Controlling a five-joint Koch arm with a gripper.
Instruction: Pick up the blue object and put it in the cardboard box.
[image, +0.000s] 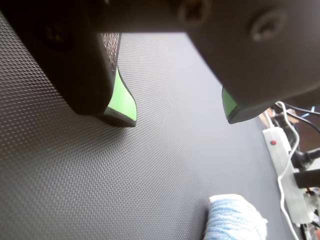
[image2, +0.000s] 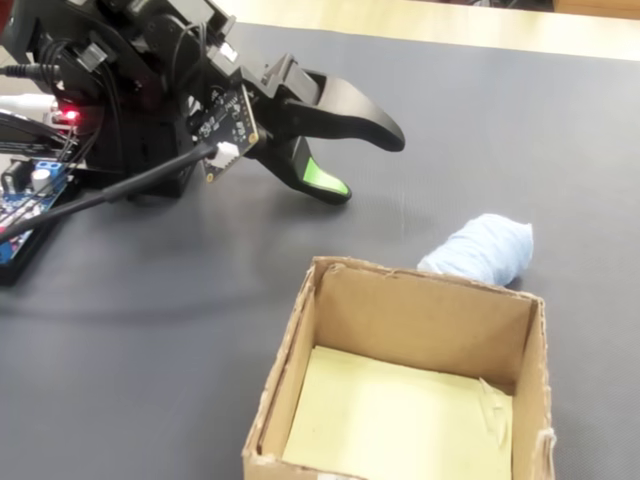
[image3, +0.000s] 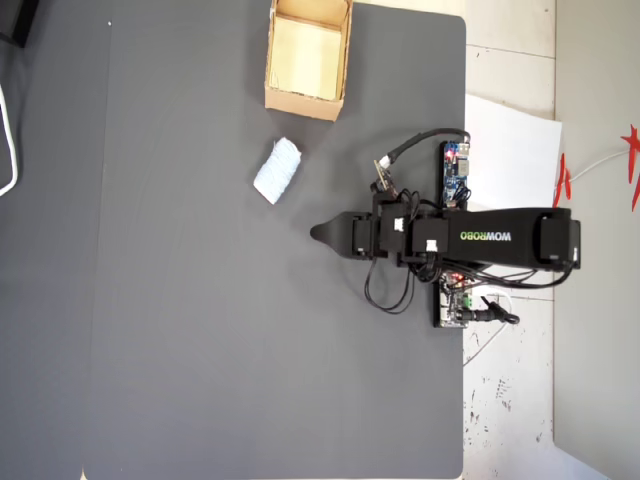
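Observation:
The blue object (image2: 482, 250), a pale blue soft lump, lies on the dark mat just behind the cardboard box (image2: 300, 335) in the fixed view. Seen from overhead, the blue object (image3: 278, 170) sits just below the cardboard box (image3: 305, 103), up and to the left of my gripper (image3: 320, 233). The box's pale yellowish floor shows bare. My gripper (image2: 365, 165) hangs open over the mat, left of the lump, with nothing between its green-padded fingers. In the wrist view the gripper (image: 177, 115) is open and the blue object (image: 235, 219) is at the bottom edge.
A white power strip (image: 280, 155) with cables lies off the mat's edge. Circuit boards (image3: 455, 172) and wires sit by the arm's base, beside a white paper sheet (image3: 515, 150). The dark mat (image3: 180, 300) spreads wide to the left.

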